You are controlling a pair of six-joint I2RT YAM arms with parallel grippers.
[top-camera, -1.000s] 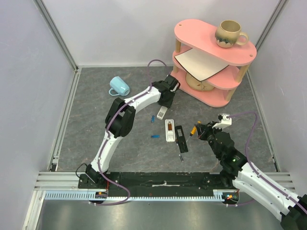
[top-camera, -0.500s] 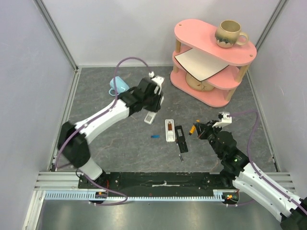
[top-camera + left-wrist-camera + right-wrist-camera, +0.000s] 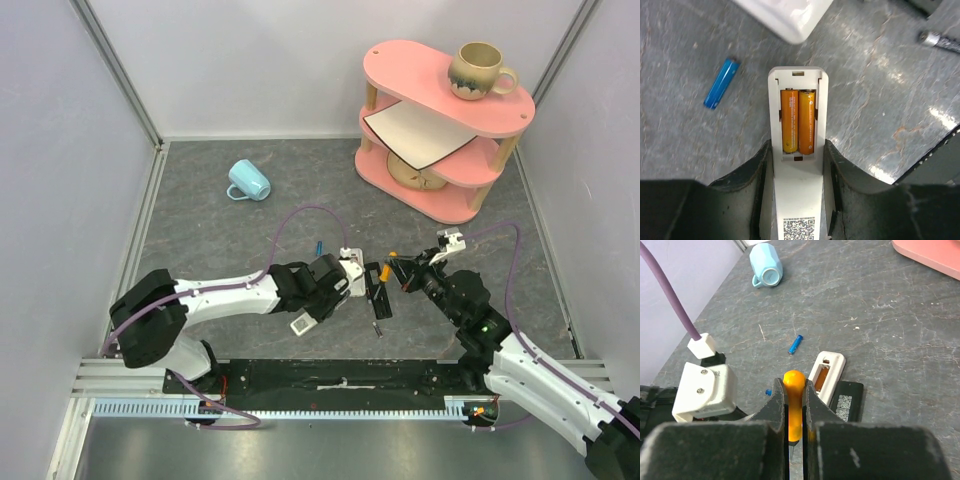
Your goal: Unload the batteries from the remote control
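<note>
The white remote (image 3: 797, 200) lies face down with its compartment open. Two orange batteries (image 3: 799, 121) sit side by side in it. My left gripper (image 3: 797, 150) is shut on the remote's sides, below the compartment; it shows in the top view (image 3: 343, 282). My right gripper (image 3: 793, 395) is shut on the orange-handled screwdriver (image 3: 793, 407), just right of the remote (image 3: 352, 264) in the top view. Two blue batteries lie loose on the table, also seen in the right wrist view (image 3: 795, 344). A dark grey battery (image 3: 942, 41) lies further right.
A black remote (image 3: 847, 402) lies beside the white one. A blue mug (image 3: 248, 181) lies on its side at the back left. A pink tiered shelf (image 3: 440, 130) with a mug on top stands at the back right. A blurred white thing (image 3: 785, 17) crosses the top of the left wrist view.
My left arm has swept from the back near the shelf to the front and now grips the white remote. My right gripper has moved left with the screwdriver, toward the remote.
</note>
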